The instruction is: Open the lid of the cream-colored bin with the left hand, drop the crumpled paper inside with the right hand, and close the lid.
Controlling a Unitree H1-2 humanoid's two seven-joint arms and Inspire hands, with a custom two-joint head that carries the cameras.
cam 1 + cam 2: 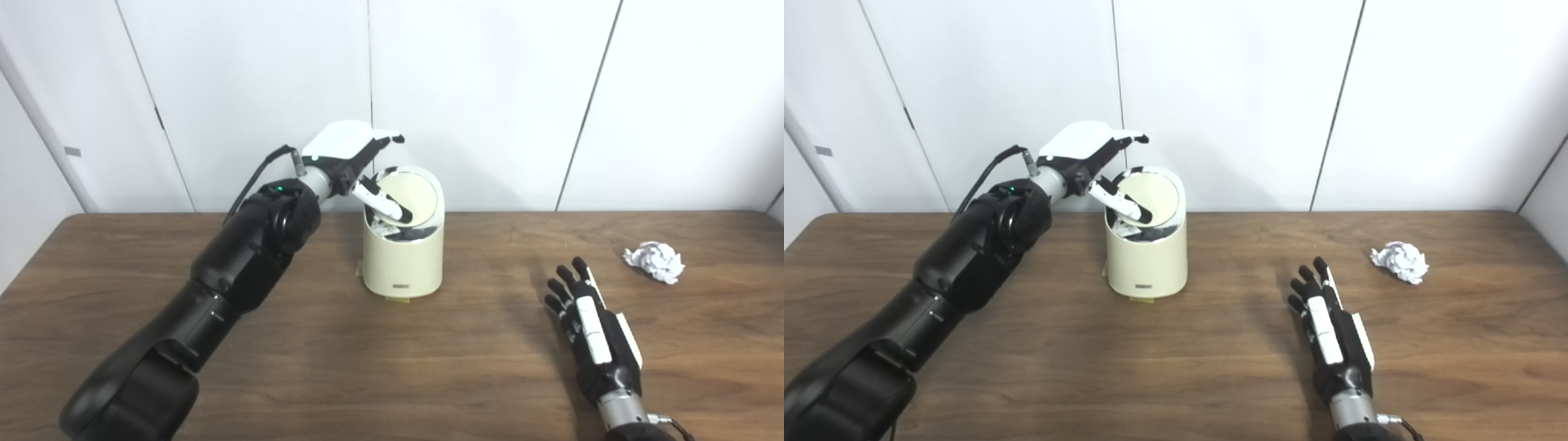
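Note that the left hand (352, 160) presses a thumb against the tilted lid (409, 196) of the cream-colored bin (403, 260), grasping nothing. The right hand (589, 321) hovers open, fingers spread, above the table (429, 367). The crumpled paper (654, 261) lies unobstructed, near the right hand.

The left arm reached up and forward from the lower left, its left hand (352, 160) raised, fingers apart and thumb angled downward. The right hand (591, 318) hovered low and on edge, thumb side upward, fingers straight and slightly spread, holding nothing.
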